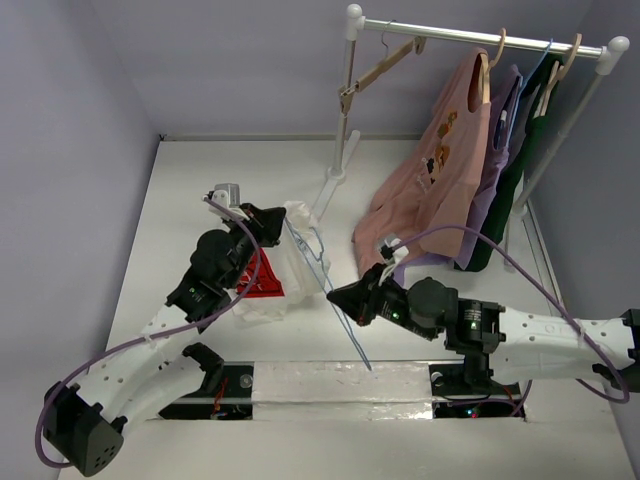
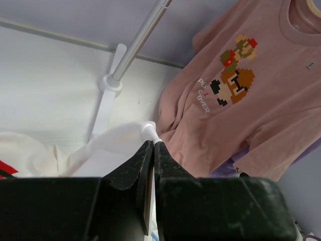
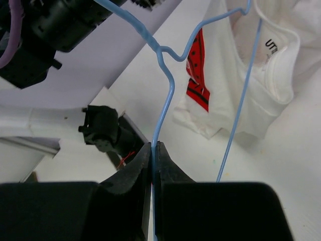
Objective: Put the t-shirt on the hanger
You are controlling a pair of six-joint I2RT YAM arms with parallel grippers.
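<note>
Grip, left: my left pincer [image 1: 262,226] is pressed together on a fold of the t-shirt [image 1: 288,250], lifting it off the table [image 1: 190,180].
Grip, right: my right pincer [image 1: 338,297] is clamped on the hanger [image 1: 352,340], fingers [image 3: 138,163] tight on its thin blue wire [image 3: 164,108].
T-shirt: it hangs bunched just below my left pincer, red graphic [image 1: 262,282] low, and to the left of my right pincer.
Hanger: it slants from the shirt's top through my right pincer toward the table's near edge; one wire crosses the collar [image 3: 273,65], inside or outside I cannot tell.
Behind: pink shirt [image 1: 425,190] on the rack [image 1: 480,38], well apart.
</note>
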